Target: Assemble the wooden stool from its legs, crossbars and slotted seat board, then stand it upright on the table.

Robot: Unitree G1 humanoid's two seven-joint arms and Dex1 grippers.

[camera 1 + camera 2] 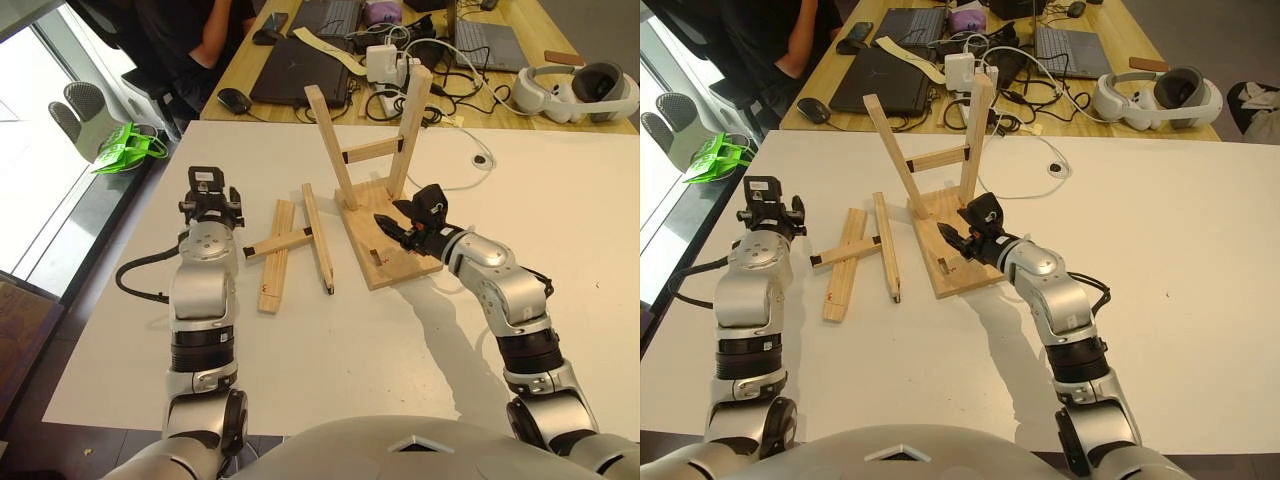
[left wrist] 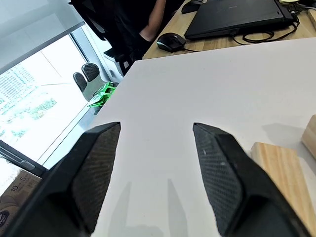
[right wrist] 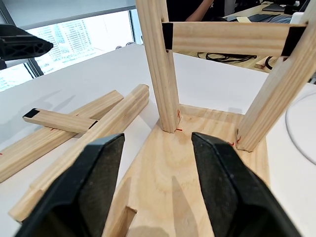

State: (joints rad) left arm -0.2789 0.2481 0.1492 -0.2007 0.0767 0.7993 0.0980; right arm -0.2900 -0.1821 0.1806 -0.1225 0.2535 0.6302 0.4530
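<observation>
The slotted seat board [image 1: 372,262] lies flat on the white table. Two legs [image 1: 332,145] stand in it, tilted and joined by a crossbar [image 1: 372,150]. To its left lie two loose legs [image 1: 274,268] with a short crossbar [image 1: 262,249] across them. My right gripper [image 1: 387,226] hovers open just over the board's near half, its fingertips [image 3: 101,182] pointing at the standing legs [image 3: 160,64]. My left gripper [image 1: 211,198] is open over bare table, left of the loose pieces, with nothing between its fingers [image 2: 94,173].
A wooden desk [image 1: 260,50] behind the table carries laptops, a mouse, cables and a headset [image 1: 580,90]. A white cable [image 1: 470,165] loops onto the table behind the board. The table's left edge drops off beside a green bag [image 1: 125,145].
</observation>
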